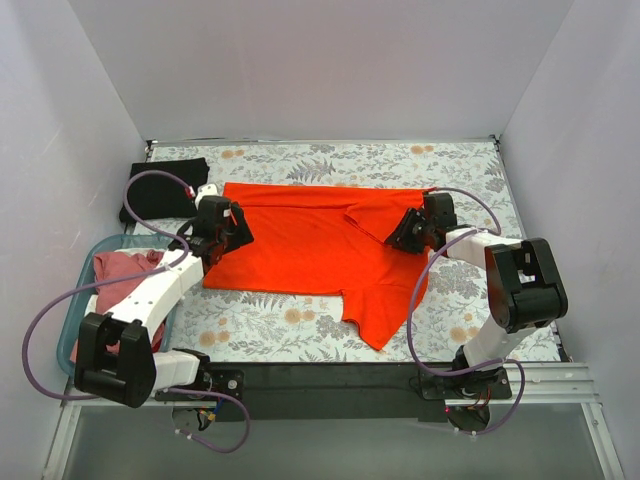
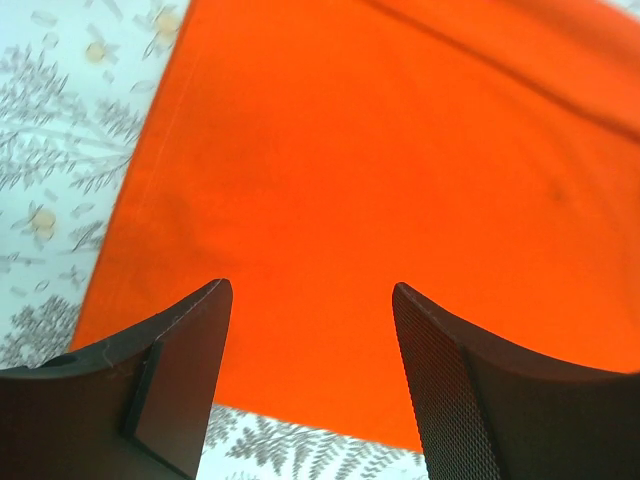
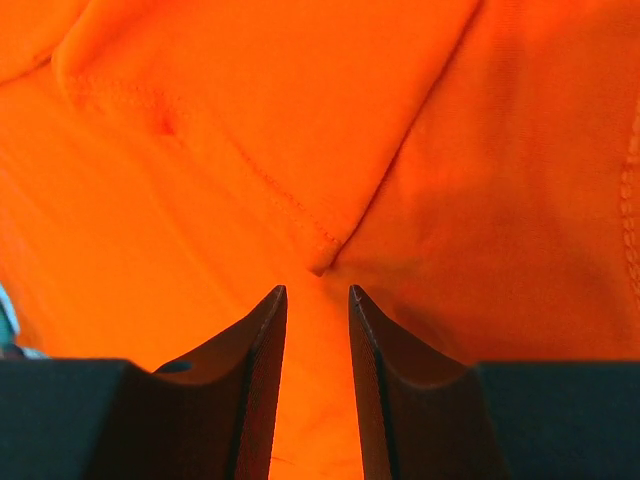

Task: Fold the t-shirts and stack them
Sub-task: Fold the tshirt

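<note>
A bright orange-red t-shirt (image 1: 310, 250) lies spread on the flowered tablecloth, with one sleeve folded over at the right and a flap hanging toward the front edge. My left gripper (image 1: 236, 230) is open wide just over the shirt's left part (image 2: 330, 160), near its edge, and holds nothing (image 2: 312, 292). My right gripper (image 1: 399, 237) is over the folded sleeve. Its jaws stand a narrow gap apart (image 3: 316, 292), with the hemmed sleeve corner (image 3: 320, 262) just ahead of the tips. A folded black t-shirt (image 1: 165, 186) lies at the back left. A dusty pink t-shirt (image 1: 125, 272) sits in the basket. Some white cloth shows around it.
A teal plastic basket (image 1: 92, 255) stands at the table's left edge beside the left arm. Purple cables loop from both arms. White walls close the table at the back and sides. Bare flowered cloth (image 1: 270, 320) shows in front of the orange shirt.
</note>
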`<move>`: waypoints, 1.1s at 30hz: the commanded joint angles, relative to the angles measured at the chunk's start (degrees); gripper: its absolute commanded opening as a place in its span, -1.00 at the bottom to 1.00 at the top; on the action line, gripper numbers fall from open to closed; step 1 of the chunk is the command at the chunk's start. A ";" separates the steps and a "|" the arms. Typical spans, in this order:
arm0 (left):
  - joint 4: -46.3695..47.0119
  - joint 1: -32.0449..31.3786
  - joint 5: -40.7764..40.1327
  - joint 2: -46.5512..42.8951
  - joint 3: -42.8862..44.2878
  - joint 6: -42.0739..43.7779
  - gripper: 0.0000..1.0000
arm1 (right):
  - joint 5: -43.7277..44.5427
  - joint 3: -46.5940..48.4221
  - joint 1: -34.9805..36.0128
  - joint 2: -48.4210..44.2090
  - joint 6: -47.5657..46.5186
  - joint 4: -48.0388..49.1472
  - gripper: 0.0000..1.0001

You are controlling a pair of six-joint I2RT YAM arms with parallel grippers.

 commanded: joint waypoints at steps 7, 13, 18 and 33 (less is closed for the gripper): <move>5.04 0.10 -4.59 -3.36 -3.82 -0.22 0.29 | 3.52 -1.45 0.45 -0.08 8.38 6.61 -0.24; 4.96 0.10 -4.76 -3.45 -3.99 -0.13 0.28 | 4.05 -0.84 0.45 1.15 9.87 7.76 -0.24; 4.95 0.10 -4.67 -3.09 -3.90 -0.04 0.28 | 4.66 -1.19 0.63 2.29 10.93 7.85 -0.25; 4.87 0.19 -3.62 -1.78 -3.73 0.22 0.27 | 3.26 -0.57 0.71 4.58 11.37 9.43 -0.40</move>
